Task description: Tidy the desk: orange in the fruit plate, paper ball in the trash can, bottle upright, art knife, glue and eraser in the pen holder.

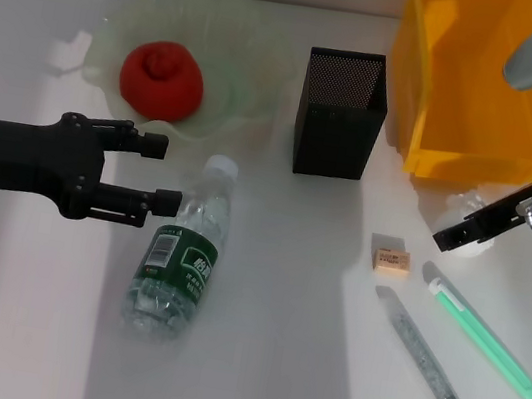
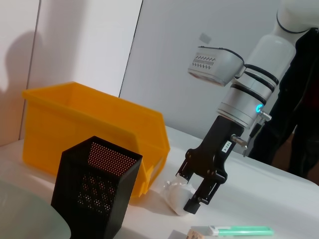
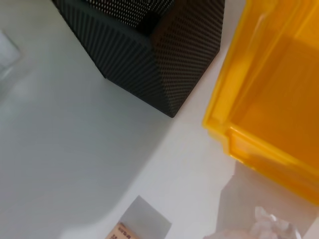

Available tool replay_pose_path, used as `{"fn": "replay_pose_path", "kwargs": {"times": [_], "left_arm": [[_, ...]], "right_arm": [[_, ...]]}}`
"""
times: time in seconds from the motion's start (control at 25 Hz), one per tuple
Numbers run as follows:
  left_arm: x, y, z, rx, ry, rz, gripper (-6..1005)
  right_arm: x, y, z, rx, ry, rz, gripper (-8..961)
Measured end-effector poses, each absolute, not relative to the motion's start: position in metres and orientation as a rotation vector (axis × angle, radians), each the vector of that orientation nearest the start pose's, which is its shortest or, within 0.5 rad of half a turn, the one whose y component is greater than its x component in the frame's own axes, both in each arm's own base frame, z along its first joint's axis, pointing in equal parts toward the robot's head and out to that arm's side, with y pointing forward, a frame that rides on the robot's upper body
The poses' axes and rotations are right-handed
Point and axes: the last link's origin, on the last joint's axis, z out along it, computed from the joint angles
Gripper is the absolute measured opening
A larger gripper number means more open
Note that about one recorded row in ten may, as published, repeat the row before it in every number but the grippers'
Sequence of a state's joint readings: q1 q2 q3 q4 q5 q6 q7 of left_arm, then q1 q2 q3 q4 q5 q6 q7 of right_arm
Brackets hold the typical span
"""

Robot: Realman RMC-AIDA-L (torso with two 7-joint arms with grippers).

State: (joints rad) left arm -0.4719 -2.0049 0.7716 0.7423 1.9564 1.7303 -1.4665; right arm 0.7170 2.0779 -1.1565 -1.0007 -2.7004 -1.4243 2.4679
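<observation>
The orange point(image 1: 162, 79) lies in the pale green fruit plate point(image 1: 232, 42). The clear bottle point(image 1: 182, 252) lies on its side, and my open left gripper point(image 1: 160, 175) is beside its cap end. The paper ball point(image 1: 474, 206) point(image 2: 174, 195) point(image 3: 271, 226) sits in front of the yellow trash can point(image 1: 474, 101). My right gripper point(image 1: 455, 235) point(image 2: 192, 191) is down at the ball, open, with the ball between its fingers. The eraser point(image 1: 391, 257) lies near a green stick tool point(image 1: 480, 330) and a grey one point(image 1: 423, 358). These are the art knife and the glue; I cannot tell which is which.
The black mesh pen holder point(image 1: 340, 113) point(image 2: 94, 189) point(image 3: 149, 50) stands between the plate and the yellow bin point(image 2: 94, 129) point(image 3: 269, 89). A white wall runs behind the table.
</observation>
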Motion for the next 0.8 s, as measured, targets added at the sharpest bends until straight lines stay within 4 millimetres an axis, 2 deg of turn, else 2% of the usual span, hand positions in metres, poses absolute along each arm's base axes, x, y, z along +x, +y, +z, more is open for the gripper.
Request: {"fn": "replay_pose_path", "kwargs": {"times": [0.24, 0.4, 0.52, 0.64, 0.72, 0.8], "left_arm": [[-0.265, 0.311, 0.033, -2.853, -0.614, -0.699, 822], [-0.263, 0.312, 0.033, -2.855, -0.606, -0.701, 821], [-0.263, 0.313, 0.034, -2.855, -0.603, -0.702, 820], [-0.262, 0.313, 0.034, -2.854, -0.603, -0.704, 819], [-0.262, 0.313, 0.034, -2.854, -0.604, -0.704, 818], [-0.262, 0.314, 0.034, -2.855, -0.605, -0.705, 818]], "right_arm": [[0.224, 0.38, 0.004, -2.498, 1.101, -0.489, 599], [0.211, 0.371, 0.019, -2.532, 1.086, -0.428, 541], [0.194, 0.359, 0.042, -2.562, 1.044, -0.301, 537], [0.182, 0.352, 0.077, -2.513, 0.988, -0.118, 539], [0.18, 0.353, 0.1, -2.439, 0.955, -0.005, 548], [0.187, 0.361, 0.12, -2.339, 0.939, 0.084, 557]]}}
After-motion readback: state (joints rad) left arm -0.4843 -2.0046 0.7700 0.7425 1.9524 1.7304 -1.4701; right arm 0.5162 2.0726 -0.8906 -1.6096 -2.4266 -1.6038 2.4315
